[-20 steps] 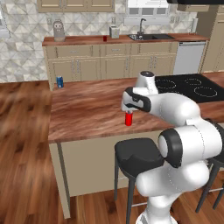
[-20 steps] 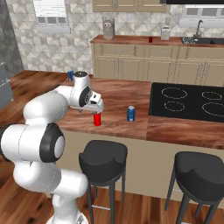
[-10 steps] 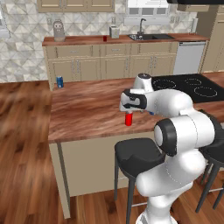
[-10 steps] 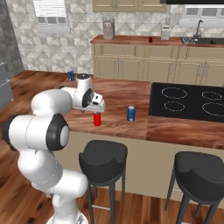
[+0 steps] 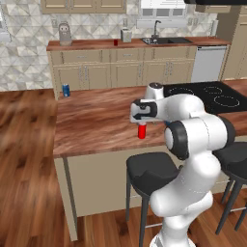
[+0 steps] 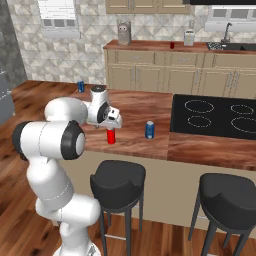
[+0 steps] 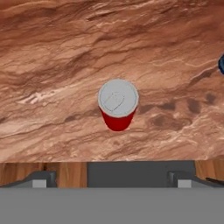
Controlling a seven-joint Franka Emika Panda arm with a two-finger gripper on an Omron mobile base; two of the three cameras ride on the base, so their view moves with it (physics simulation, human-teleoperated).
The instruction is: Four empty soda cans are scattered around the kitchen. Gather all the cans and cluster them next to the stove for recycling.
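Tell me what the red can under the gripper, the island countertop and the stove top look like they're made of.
Red can: likely thin metal, with painted glossy red sides and a flat silvery lid with a tab outline.
Countertop: looks like polished reddish-brown wood, with streaky grain, though it could be a veneer.
Stove: looks like smooth black glass, flat and dark, with thin white ring outlines.

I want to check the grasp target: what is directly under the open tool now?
A red soda can stands upright on the wood island counter, below the open tool, not touched. Its silvery top shows; its base is covered by its own body.
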